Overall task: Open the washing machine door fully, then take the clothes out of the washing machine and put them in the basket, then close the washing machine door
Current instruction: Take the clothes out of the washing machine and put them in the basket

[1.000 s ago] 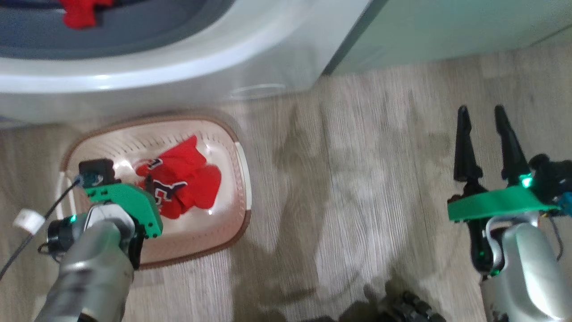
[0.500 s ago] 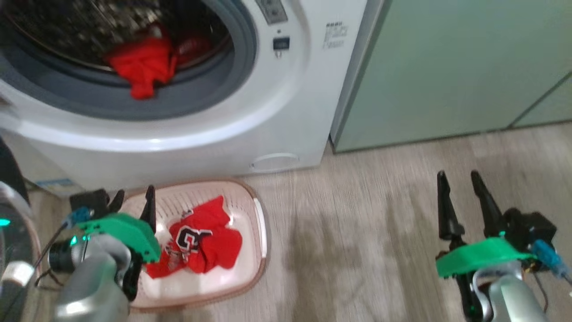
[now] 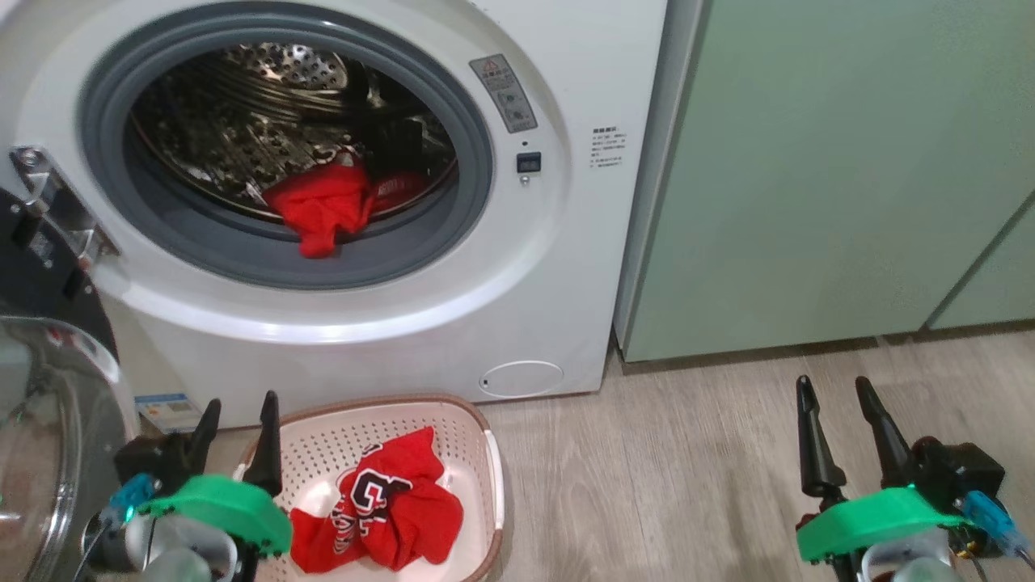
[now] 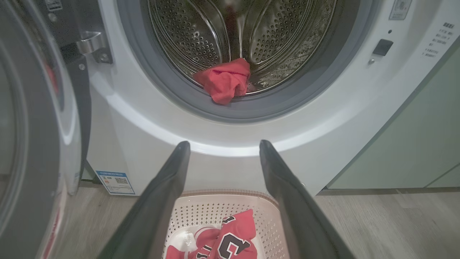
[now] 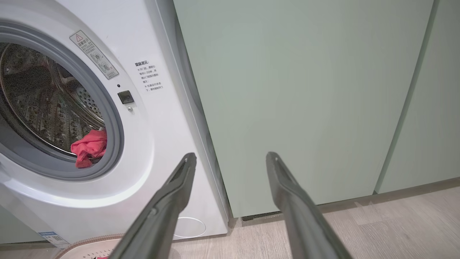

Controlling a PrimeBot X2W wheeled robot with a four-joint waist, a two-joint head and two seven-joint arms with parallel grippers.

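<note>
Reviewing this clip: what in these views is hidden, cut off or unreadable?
1. Head view: whether more lies behind the red clothes in the washing machine; the dark drum hides it.
2. The left edge cuts the washing machine door in head and left wrist views; its full swing is unclear.
3. Head view's bottom edge cuts the basket; the left end effector covers part.
4. The warning label: print too small.

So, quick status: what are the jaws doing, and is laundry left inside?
Both open, empty: left jaws, right jaws. One red jersey in basket; one red garment in washing machine. Nothing blocking; door swung open.
</note>
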